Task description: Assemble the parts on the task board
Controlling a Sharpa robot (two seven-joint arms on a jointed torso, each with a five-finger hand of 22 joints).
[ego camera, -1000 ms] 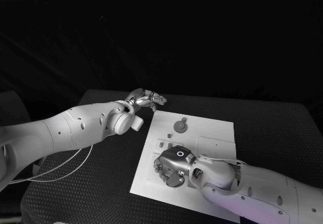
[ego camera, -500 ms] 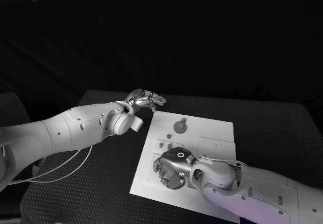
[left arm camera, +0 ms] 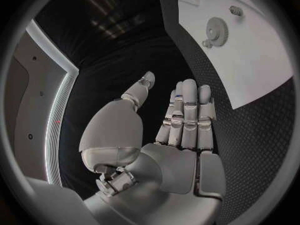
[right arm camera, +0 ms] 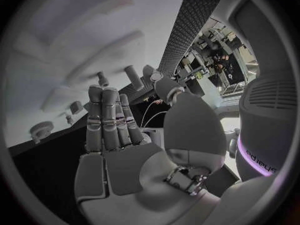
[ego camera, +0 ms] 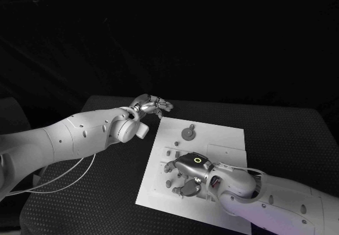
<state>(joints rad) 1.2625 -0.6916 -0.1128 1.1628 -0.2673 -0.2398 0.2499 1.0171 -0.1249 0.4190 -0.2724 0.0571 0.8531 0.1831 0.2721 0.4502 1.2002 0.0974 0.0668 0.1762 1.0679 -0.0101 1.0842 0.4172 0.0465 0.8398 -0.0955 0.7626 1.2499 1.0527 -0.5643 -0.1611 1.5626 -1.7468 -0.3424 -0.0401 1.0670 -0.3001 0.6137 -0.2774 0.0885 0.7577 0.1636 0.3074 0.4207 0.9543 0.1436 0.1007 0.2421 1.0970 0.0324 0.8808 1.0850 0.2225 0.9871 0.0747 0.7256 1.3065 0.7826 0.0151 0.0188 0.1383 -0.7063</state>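
- Where the white task board (ego camera: 212,147) lies at the middle of the black worktop (ego camera: 282,132), the right robot hand (ego camera: 189,174) hangs low over its near half, palm toward the board.
- Right robot hand, right wrist view (right arm camera: 119,135): fingers (right arm camera: 103,115) straight and side by side, thumb set apart; nothing lies between them.
- Small upright parts (ego camera: 170,152) stand on the task board just left of the right robot hand; further pegs (right arm camera: 133,77) rise from the board beyond the fingertips in the right wrist view. Whether any finger touches them cannot be told.
- A round gear-like part (ego camera: 189,131) sits on the far half of the task board, well apart from the right robot hand; it also shows in the left wrist view (left arm camera: 217,32).
- Left robot hand (ego camera: 152,105): held over the worktop just beyond the board's far left corner, off the board.
- Left robot hand, left wrist view (left arm camera: 178,125): fingers (left arm camera: 187,105) extended and pressed together, thumb standing aside, holding nothing.
- A thin pale cable (ego camera: 63,176) loops below the left arm (ego camera: 63,139) over the worktop's left side.
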